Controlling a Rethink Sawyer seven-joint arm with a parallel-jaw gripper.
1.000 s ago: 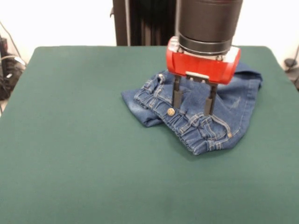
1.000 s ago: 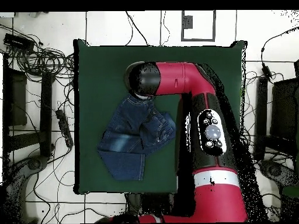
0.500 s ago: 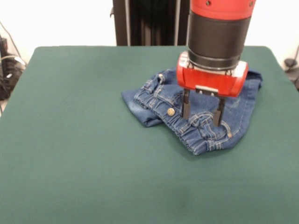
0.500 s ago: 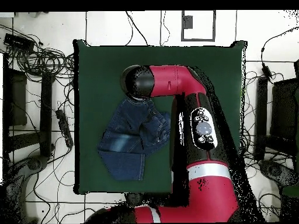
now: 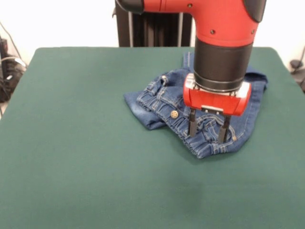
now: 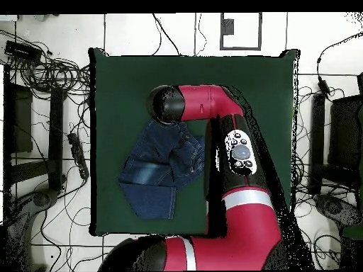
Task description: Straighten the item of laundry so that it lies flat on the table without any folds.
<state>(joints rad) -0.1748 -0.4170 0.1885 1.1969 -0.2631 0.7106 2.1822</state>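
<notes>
The item of laundry, a small pair of blue jeans (image 5: 157,101), lies bunched and folded on the right half of the green table (image 5: 81,157). Its gathered waistband and brass button face the front. My gripper (image 5: 207,137) is open. Its two dark fingers point straight down, one on each side of the waistband near the jeans' front right corner. I cannot tell whether the tips touch the cloth. Nothing is held. In the overhead view the jeans (image 6: 157,170) lie at the table's (image 6: 248,78) left side, and the arm's wrist (image 6: 167,104) hides the gripper and the waistband end.
The red arm (image 6: 234,156) crosses the table's middle in the overhead view. Cables and black equipment (image 6: 42,78) lie on the floor to the left of the table, and more stands on the right. The jeans lie close to the table's left edge there.
The gripper has come down and shifted toward the jeans' front right corner, from the middle of the waistband to its end. Its fingers stay apart. The jeans have not moved.
</notes>
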